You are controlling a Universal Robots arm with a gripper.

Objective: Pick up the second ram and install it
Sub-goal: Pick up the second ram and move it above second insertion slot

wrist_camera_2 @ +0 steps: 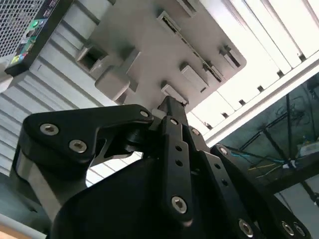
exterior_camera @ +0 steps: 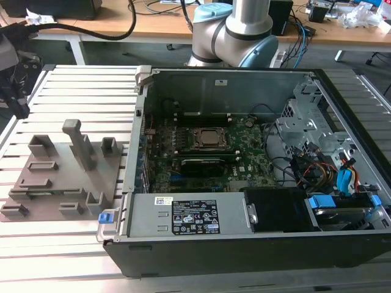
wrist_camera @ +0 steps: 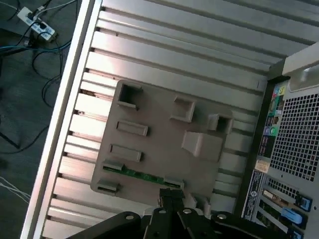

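1. hovering over the grey fixture plate, the claw is seen closed up, with nothing held in it.
2. the second ram is seated in a slot along one edge of that plate, just beside the claw and outside the open computer case.
3. it is judged light, stiff and thin but fragile; the long bare edges near the middle are best pinched, with chips and contacts spared.

Black sticker and small white barcode label on the grey metal housing inside the computer case, print on both too small to read
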